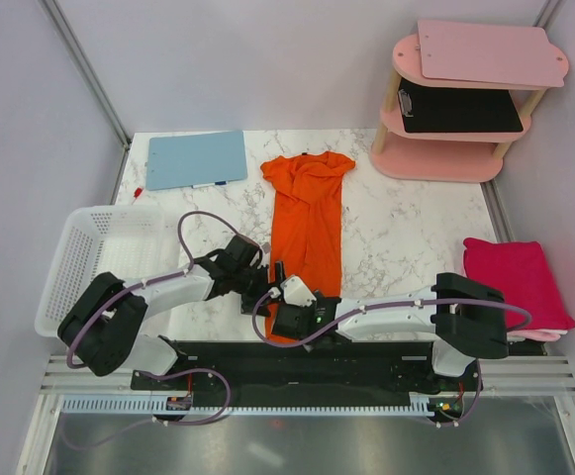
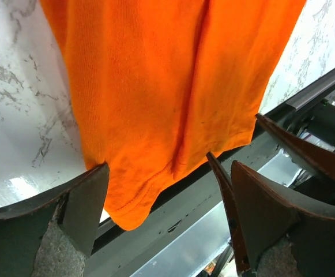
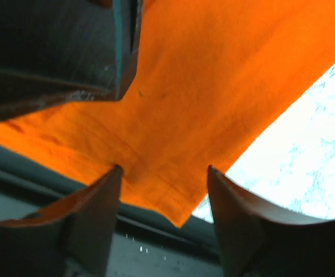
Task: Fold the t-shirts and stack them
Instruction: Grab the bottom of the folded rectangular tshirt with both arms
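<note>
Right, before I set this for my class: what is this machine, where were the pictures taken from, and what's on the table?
These are two robot arms bolted at the table's near edge. One picture looks down from above; the other two come from a camera on each wrist. On the table lie an orange t-shirt folded into a long strip and a blue clipboard. A white basket sits at the left, a folded pink t-shirt at the right, a pink shelf in the far corner. The left fingers and right fingers are open, each straddling a corner of the orange t-shirt's near hem; nothing is held.
</note>
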You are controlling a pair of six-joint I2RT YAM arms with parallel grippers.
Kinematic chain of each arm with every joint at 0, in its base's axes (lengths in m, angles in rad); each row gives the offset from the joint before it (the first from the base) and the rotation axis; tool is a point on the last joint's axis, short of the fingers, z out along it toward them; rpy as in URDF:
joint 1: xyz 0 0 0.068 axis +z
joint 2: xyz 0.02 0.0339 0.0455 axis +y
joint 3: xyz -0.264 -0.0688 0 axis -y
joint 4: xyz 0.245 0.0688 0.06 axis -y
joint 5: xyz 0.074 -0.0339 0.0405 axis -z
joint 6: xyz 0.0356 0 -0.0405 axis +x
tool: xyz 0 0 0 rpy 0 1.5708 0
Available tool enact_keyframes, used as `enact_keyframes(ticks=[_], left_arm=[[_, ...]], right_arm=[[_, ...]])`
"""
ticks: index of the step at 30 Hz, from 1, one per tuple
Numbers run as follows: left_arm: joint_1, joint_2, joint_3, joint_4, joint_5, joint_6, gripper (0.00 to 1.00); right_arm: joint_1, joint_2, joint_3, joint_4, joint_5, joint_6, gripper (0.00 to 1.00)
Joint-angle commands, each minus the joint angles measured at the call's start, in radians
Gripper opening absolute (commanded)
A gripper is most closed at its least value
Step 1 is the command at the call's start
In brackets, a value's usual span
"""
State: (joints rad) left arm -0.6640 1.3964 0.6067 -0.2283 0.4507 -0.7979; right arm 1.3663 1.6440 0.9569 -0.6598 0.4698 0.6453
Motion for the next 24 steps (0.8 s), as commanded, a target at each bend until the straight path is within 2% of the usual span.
enact_keyframes(ticks=[1, 2, 4, 13, 24], left_arm=[[-0.016, 0.000, 0.004, 0.080, 0.033, -0.041, 0.94], [-0.016, 0.000, 0.002, 0.080, 0.029, -0.041, 0.94], [-0.016, 0.013, 0.001, 0.078, 0.025, -0.040, 0.94], [-0.016, 0.072, 0.010, 0.072, 0.013, -0.037, 0.97], [-0.016, 0.092, 0.024, 0.040, -0.020, -0.029, 0.97]], right_arm=[[0.017, 0.036, -0.003, -0.001, 0.024, 0.014, 0.63], [0.019, 0.034, 0.000, -0.006, 0.026, 0.016, 0.56], [0.025, 0.033, 0.016, -0.029, 0.027, 0.022, 0.49], [0.046, 0.019, 0.026, -0.086, 0.029, 0.043, 0.30], [0.066, -0.038, 0.002, -0.182, 0.035, 0.085, 0.28]])
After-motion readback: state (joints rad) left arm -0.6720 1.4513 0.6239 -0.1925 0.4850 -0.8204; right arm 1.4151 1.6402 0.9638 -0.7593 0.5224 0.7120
